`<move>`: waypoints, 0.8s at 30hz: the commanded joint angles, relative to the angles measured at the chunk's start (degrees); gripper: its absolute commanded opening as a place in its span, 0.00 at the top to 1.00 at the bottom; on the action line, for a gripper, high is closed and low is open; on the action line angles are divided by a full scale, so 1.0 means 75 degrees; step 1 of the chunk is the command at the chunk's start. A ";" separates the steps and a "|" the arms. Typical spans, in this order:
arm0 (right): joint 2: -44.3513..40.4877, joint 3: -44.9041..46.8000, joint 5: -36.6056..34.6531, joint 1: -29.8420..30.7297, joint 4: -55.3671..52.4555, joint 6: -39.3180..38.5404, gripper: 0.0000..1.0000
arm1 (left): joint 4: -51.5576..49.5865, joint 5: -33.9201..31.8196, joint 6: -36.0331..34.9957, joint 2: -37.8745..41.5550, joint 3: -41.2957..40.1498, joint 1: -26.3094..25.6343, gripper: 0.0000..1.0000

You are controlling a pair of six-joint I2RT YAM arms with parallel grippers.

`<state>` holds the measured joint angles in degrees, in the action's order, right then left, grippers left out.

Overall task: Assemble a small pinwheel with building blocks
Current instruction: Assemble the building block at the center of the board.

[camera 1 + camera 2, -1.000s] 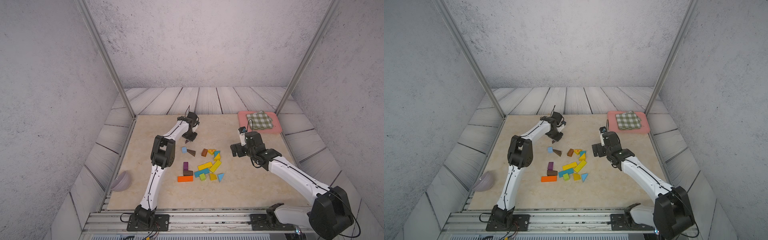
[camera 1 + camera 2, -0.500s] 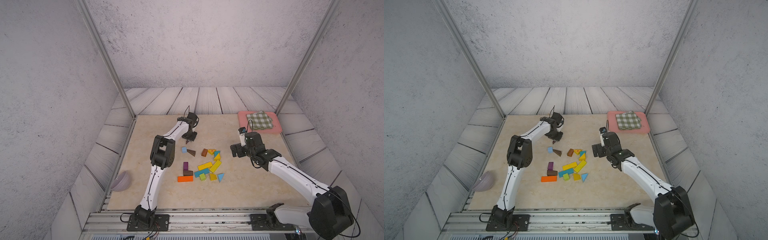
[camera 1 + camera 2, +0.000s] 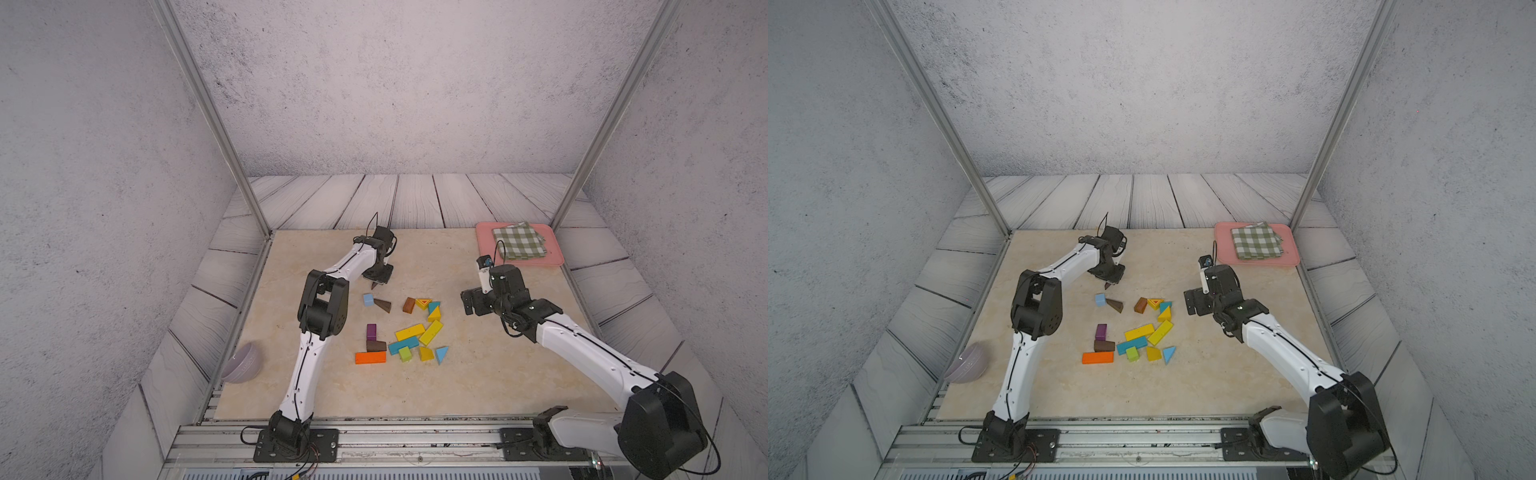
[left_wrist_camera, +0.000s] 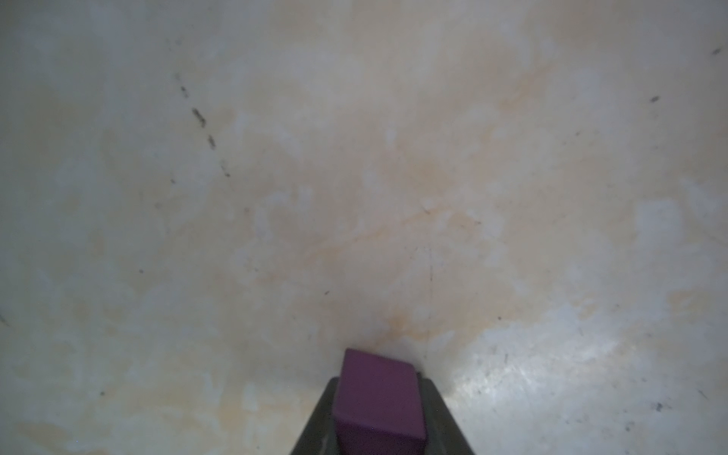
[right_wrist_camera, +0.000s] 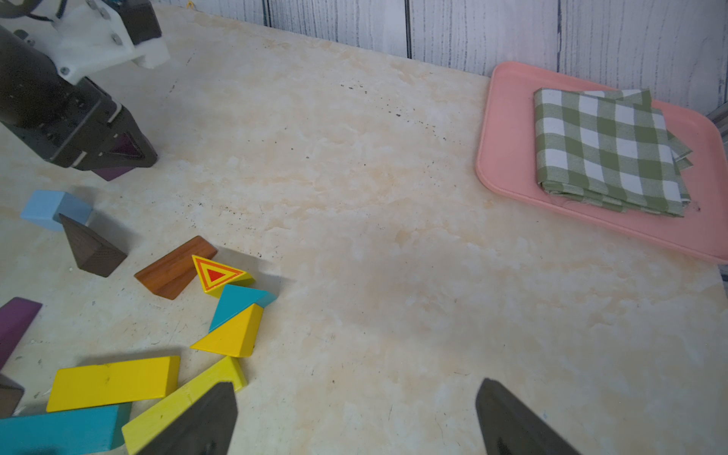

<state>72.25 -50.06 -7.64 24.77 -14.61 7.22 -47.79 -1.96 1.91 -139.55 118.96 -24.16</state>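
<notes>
readable text: none | bowl: faint lettering, too small to read | yellow triangle: nested red-orange triangle mark

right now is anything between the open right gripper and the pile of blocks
Nothing visible. Only bare table lies between the right gripper and the blocks. The left gripper, shut on a purple block, hangs at the pile's far side, out of that path.

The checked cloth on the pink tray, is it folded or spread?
Folded: the cloth lies on the tray as a compact square, with several layered edges showing along its side.
</notes>
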 commanded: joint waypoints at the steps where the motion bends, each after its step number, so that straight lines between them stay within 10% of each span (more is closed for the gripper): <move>1: -0.0211 0.0055 0.0034 -0.0011 -0.0010 0.0103 0.01 | -0.0425 0.0120 0.0108 0.0100 -0.0193 -0.0024 0.67; 24: -0.0246 0.0069 0.0046 -0.0022 -0.0020 0.0162 0.01 | -0.0572 0.0094 0.0261 0.0277 -0.0391 -0.0026 0.74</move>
<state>72.25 -50.06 -7.62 24.77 -14.68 7.55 -48.64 -1.76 3.49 -138.74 117.73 -24.18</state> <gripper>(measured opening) 0.988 0.307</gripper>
